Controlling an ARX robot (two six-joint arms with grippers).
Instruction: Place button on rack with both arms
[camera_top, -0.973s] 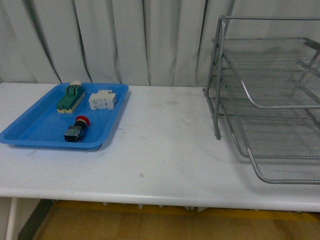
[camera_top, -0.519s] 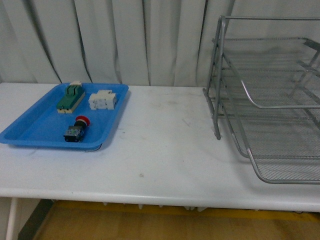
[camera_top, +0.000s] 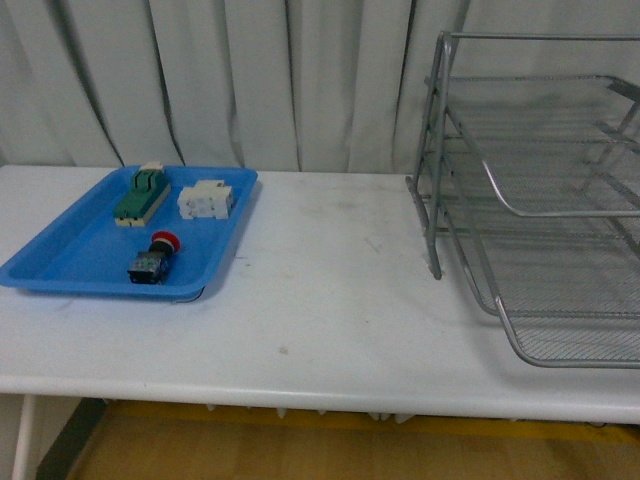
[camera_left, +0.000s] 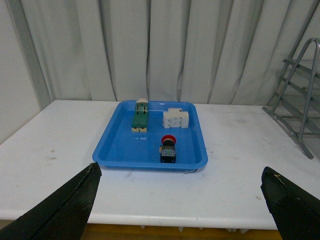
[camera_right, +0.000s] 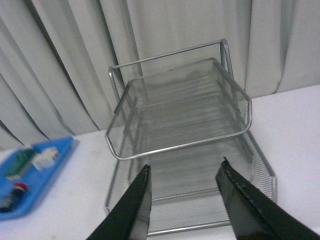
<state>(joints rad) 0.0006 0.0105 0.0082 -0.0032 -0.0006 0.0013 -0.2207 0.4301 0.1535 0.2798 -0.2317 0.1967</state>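
Work not yet begun: the button (camera_top: 158, 252) lies in the blue tray (camera_top: 90, 283) at the left of the white table (camera_top: 330, 300), well apart from the bare wire rack (camera_top: 560, 270). The left jaws are open and the right jaws are closing, both grasping nothing. A pale curtain (camera_top: 250, 80) closes off the room.

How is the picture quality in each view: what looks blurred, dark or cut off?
Front view: soft, even light, faint shadows; the silver wire-mesh rack is cut off at the edge. Left wrist view: sharpest, the red-capped black button reads clearly, but the left gripper shows only dark, featureless fingers. Right wrist view: hazy, the mesh looks soft, the flat blue plastic tray is blurred and cropped.
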